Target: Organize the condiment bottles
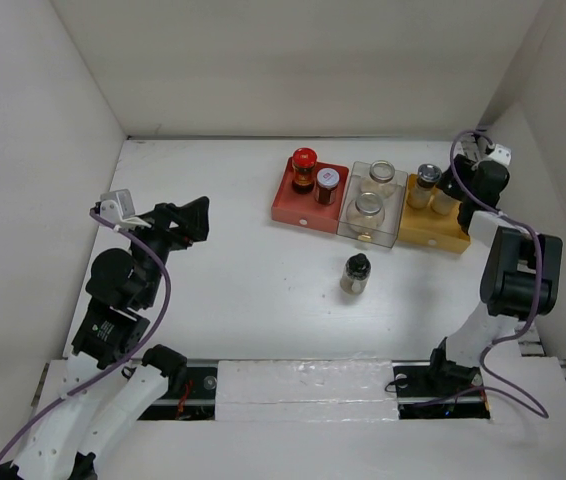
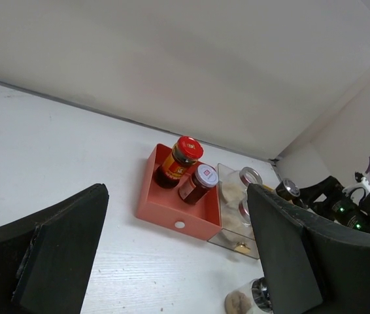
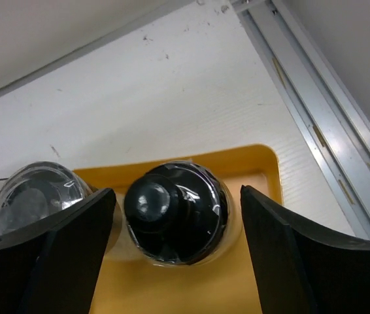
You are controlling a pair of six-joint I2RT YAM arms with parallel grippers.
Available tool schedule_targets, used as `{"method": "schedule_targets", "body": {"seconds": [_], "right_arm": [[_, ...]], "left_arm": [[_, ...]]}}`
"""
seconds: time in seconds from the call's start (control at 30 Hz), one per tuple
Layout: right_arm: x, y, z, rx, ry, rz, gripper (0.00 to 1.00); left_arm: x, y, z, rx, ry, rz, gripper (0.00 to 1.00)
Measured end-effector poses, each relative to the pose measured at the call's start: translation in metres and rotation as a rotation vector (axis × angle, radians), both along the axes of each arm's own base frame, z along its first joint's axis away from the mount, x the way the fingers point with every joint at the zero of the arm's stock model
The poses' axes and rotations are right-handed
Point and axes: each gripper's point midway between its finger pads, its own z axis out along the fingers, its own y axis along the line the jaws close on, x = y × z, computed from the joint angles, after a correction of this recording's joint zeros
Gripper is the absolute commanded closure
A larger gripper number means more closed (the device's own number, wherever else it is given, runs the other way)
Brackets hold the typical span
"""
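Observation:
Two dark jars, one with a red lid (image 1: 305, 160) and one with a silver lid (image 1: 327, 180), stand in the red tray (image 1: 293, 212). Two clear round jars (image 1: 368, 208) stand in the clear tray. A silver-topped shaker (image 1: 426, 180) stands in the yellow tray (image 1: 433, 232). My right gripper (image 1: 456, 188) is open over that tray, its jaws either side of a black-knob shaker (image 3: 175, 219) with gaps on both sides. Another black-knob shaker (image 1: 355, 273) stands alone on the table. My left gripper (image 1: 191, 220) is open and empty, well left of the trays.
The three trays sit side by side at the back right, close to the right wall. White walls enclose the table on three sides. A metal rail (image 3: 316, 124) runs along the table beside the yellow tray (image 3: 263, 170).

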Motion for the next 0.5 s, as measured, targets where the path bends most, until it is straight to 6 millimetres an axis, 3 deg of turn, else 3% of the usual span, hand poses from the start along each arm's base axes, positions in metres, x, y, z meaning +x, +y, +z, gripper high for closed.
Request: {"method": "schedule_targets", "body": {"seconds": [0.17, 0.3, 0.4, 0.47, 0.5], "right_arm": [[-0.004, 0.001, 0.031, -0.033, -0.06, -0.025, 0.15], [-0.025, 0.007, 0.074, -0.055, -0.149, -0.046, 0.18], [-0.047, 0.038, 0.11, -0.066, -0.232, -0.005, 0.64], [-0.062, 0.081, 0.132, -0.057, -0.292, 0.08, 0.82], [-0.07, 0.102, 0.14, -0.047, -0.316, 0.128, 0.82]], "left_arm": [[0.001, -0.001, -0.001, 0.003, 0.005, 0.0, 0.16], [0.001, -0.001, -0.001, 0.002, 0.004, 0.0, 0.16], [0.001, -0.001, -0.001, 0.002, 0.004, -0.001, 0.19], [0.001, -0.001, -0.001, 0.001, 0.004, -0.001, 0.24], [0.001, -0.001, -0.001, 0.002, 0.004, -0.002, 0.29]]}}
